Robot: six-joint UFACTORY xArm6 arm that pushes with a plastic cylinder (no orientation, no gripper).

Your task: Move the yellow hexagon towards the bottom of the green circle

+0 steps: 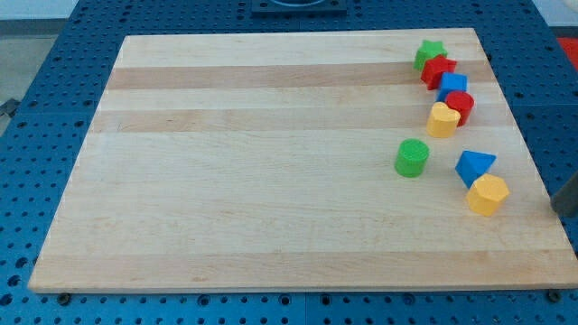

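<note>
Tip (557, 209) | right of yellow hexagon (488, 195) | apart, near board edge

Dark rod (566, 195), mostly cropped

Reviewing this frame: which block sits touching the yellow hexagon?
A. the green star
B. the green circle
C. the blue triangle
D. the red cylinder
C: the blue triangle sits right against the upper-left side of the yellow hexagon, while the green circle stands apart, further to the view's left.
</note>
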